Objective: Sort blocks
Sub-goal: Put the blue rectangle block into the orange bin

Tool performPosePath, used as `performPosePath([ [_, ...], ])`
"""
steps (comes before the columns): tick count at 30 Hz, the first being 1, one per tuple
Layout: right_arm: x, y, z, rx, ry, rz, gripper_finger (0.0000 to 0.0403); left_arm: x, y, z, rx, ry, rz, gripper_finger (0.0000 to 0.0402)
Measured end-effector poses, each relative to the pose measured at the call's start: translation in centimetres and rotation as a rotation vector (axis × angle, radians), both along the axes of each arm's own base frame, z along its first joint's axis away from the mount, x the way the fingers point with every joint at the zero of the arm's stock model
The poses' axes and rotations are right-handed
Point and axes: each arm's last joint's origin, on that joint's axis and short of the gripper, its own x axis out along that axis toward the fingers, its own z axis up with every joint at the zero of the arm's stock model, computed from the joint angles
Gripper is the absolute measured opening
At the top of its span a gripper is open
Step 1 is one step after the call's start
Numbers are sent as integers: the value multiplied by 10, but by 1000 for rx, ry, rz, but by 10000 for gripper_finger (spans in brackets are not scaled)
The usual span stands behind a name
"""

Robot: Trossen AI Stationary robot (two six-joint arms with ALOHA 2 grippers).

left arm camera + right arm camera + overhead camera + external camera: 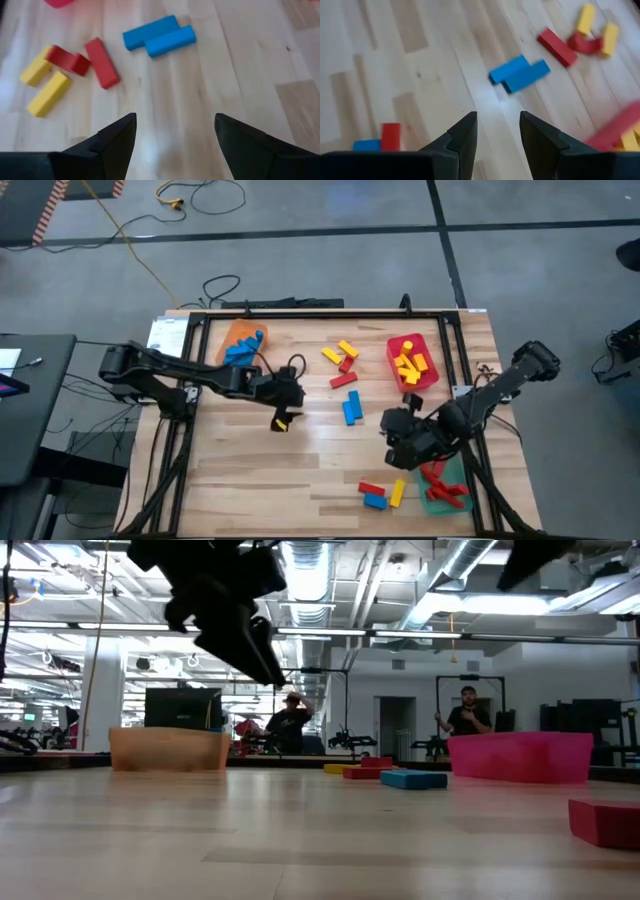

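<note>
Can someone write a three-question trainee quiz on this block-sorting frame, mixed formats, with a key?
1. True or false: the orange tray holds blue blocks.
2. Multiple choice: which colour of blocks lies in the red tray? A) blue B) yellow C) green
3. Short answer: what does the left gripper hold, and how do its fingers stand?

Key
1. True. The blue blocks are piled in the orange tray at the table's far left.
2. B. Yellow blocks fill it.
3. Nothing; the fingers stand open above bare wood, with two blue blocks side by side ahead of them. The right gripper is empty too.
</note>
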Motion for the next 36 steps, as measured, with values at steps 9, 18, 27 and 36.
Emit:
performPosePath([
  [9,-13,8,-2,-14,4,-62,163,-2,14,5,16,-18,31,265],
  [18,-20,21,-2,-80,-130,-77,163,-2,11,13,3,-77,4,265],
  [27,-26,24,-20,-147,-182,-100,163,-25,25,60,103,-275,-18,264],
  [36,-26,22,-38,-132,-187,-136,163,-44,45,39,76,-214,18,264],
])
